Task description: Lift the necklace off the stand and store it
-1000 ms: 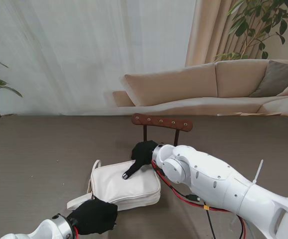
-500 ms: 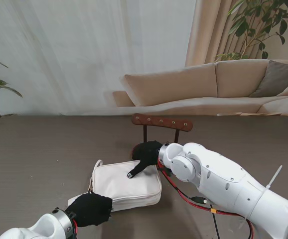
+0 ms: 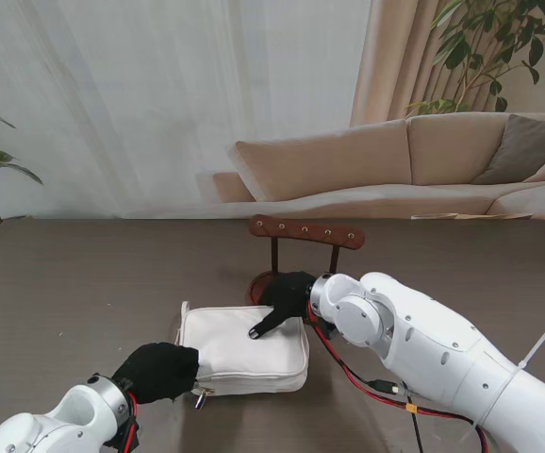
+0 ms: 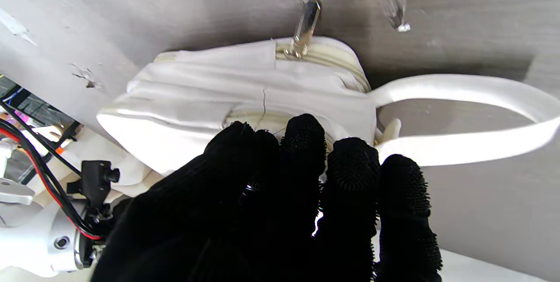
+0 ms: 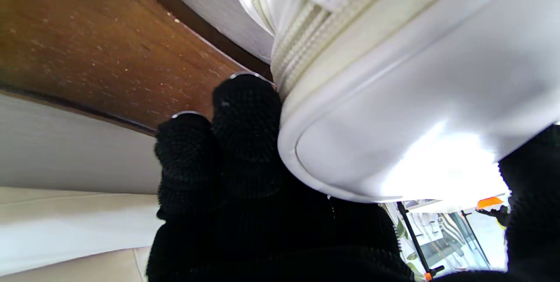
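On the left, my left hand [image 3: 157, 371] rests against the near-left corner of the white bag [image 3: 242, 347], fingers curled onto the fabric where the strap [image 4: 463, 120] leaves it; whether it truly grips the bag or only presses on it, I cannot tell. The zipper pull [image 3: 200, 397] hangs off the near edge just beside this hand, so the left hand is the nearer one for closing the bag. The bag's long axis runs left to right across the table [image 3: 56, 283].

Further right, my right hand [image 3: 285, 297] sits on the bag's far-right corner, one finger stretched onto the top, grasping the corner between thumb and fingers. Behind it the wooden stand [image 3: 306, 232] shows bare pegs. I see no necklace anywhere; I judge it is inside the bag.

Since a second ago, my left hand has slid left and away from me, the right has pulled back rightward, and the bag has squared up.
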